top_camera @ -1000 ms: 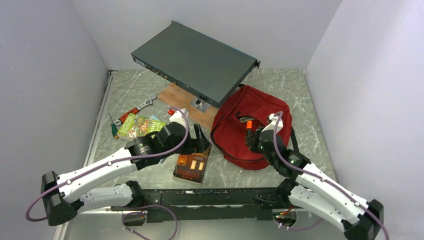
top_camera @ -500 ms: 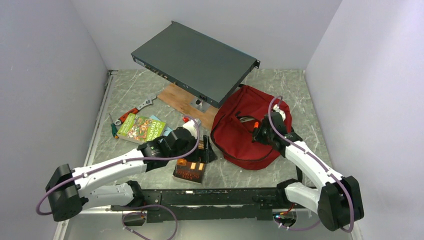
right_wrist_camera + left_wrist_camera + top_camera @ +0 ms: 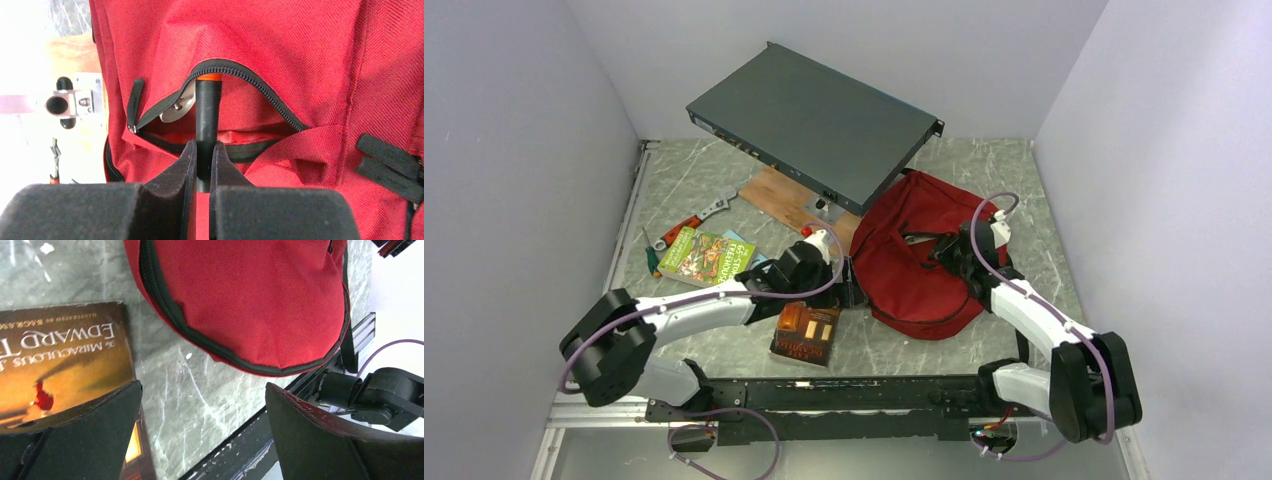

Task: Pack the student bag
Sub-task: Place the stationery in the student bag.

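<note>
The red student bag [image 3: 924,265] lies at the right of the table; it also shows in the left wrist view [image 3: 260,295] and the right wrist view [image 3: 310,65]. Its zipped pocket [image 3: 225,105] gapes open. My right gripper [image 3: 202,165] is shut on a black marker with an orange band [image 3: 206,115], whose tip is at the pocket mouth. A metal item [image 3: 176,107] shows inside the pocket. My left gripper [image 3: 202,425] is open and empty, over the table between a brown book [image 3: 60,360] and the bag's near edge.
A flat dark grey metal box [image 3: 814,125] leans at the back over a wooden board [image 3: 774,190]. A green book [image 3: 704,255], a screwdriver [image 3: 652,258] and an adjustable wrench lie at the left. The brown book [image 3: 806,330] lies in front.
My right gripper has moved back and right over the bag, bringing the marker to the pocket opening. My left gripper has moved right, off the brown book toward the bag.
</note>
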Controlling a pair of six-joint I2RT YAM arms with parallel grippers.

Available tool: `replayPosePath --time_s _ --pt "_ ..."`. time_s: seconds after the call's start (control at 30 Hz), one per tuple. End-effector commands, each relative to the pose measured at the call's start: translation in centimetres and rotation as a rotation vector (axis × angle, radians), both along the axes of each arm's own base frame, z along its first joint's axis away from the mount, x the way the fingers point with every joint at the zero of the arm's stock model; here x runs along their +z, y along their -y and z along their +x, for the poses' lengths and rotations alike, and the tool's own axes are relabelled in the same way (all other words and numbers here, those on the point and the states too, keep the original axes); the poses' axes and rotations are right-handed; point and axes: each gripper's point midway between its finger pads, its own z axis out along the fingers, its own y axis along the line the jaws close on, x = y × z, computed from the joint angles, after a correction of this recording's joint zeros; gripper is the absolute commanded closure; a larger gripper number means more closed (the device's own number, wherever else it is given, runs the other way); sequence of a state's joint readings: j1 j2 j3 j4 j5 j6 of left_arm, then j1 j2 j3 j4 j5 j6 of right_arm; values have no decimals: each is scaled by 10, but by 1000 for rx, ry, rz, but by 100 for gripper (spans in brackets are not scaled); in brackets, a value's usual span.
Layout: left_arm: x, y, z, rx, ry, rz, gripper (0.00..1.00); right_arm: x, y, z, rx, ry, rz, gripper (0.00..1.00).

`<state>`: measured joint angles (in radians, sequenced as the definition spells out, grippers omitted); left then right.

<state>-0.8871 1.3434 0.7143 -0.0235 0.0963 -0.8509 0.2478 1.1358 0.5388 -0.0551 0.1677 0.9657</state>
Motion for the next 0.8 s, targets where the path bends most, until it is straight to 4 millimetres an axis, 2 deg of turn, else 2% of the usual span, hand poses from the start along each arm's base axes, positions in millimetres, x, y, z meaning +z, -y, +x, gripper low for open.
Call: replayPosePath --time_s 0.0,0.1,0.27,0.33,0.37,0.43,0.47,0.57,0.6,0.67,0.77 --pt "19 28 11 -49 40 -138 2 26 9 32 -119 146 55 100" --pt "13 39 13 -75 21 -147 4 21 11 31 -136 155 62 100" --pt "2 52 19 -104 -2 -149 15 7 23 36 -201 167 -15 100" --pt "-3 54 22 -106 1 -135 23 5 26 42 -214 190 -72 97" --pt "-6 53 23 -105 1 -131 31 2 27 44 -223 192 -111 95" --pt "-10 54 22 -108 -9 -131 53 -9 32 46 -241 169 -185 91" --pt "-12 54 20 -110 -15 -136 65 -17 33 47 -232 148 -217 86" --pt "-15 51 13 -114 -41 -161 89 -29 29 45 -144 81 -293 65" --pt "-14 51 10 -120 -45 -166 95 -27 25 43 -89 65 -317 63" --pt "-10 47 7 -132 -37 -159 100 -21 14 33 29 66 -342 54" --pt "-6 42 2 -150 -21 -156 100 -11 4 10 183 61 -375 42"
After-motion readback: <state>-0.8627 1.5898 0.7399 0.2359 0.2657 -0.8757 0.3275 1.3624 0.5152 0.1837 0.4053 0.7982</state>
